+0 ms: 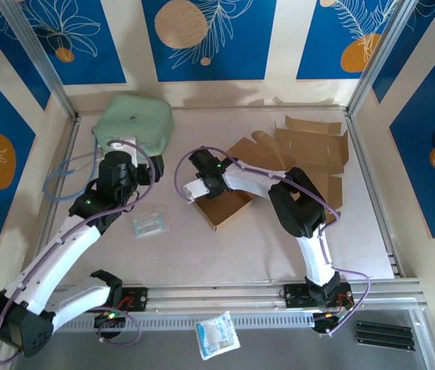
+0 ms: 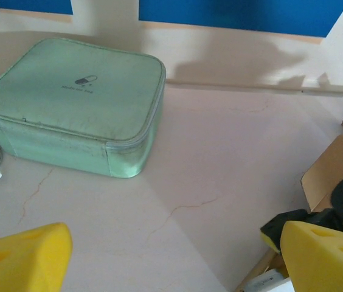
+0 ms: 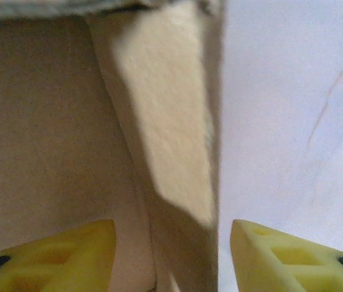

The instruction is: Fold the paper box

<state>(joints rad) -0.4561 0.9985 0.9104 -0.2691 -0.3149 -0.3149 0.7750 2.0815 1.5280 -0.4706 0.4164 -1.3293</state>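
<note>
Overhead, the paper box (image 1: 310, 150) lay toward 2 o'clock of the table (image 1: 225, 254). Its flat flaps were spread toward the back right corner, and its half-raised tray part sat nearer the middle. The right gripper (image 1: 200, 187) was at the 11 o'clock side of that tray part. Seen from the right wrist, its yellow fingers (image 3: 50, 255) stood apart on either side of an upright cardboard wall. A thin gap showed on each side, so the wall was straddled but not pinched.

The left gripper (image 2: 171, 261) was spread wide with nothing between its jaws, hovering over bare tabletop. It faced a mint-green zip case (image 1: 134, 123) that sat at 11 o'clock, near the back wall. A blue-tubed stethoscope (image 1: 63, 179) lay at 9 o'clock, just beside the case. A small clear packet (image 1: 150, 223) rested flat at 8 o'clock, between the two arms. Another packet (image 1: 217, 335) lay at 6 o'clock, on the ledge in front of the bases.
</note>
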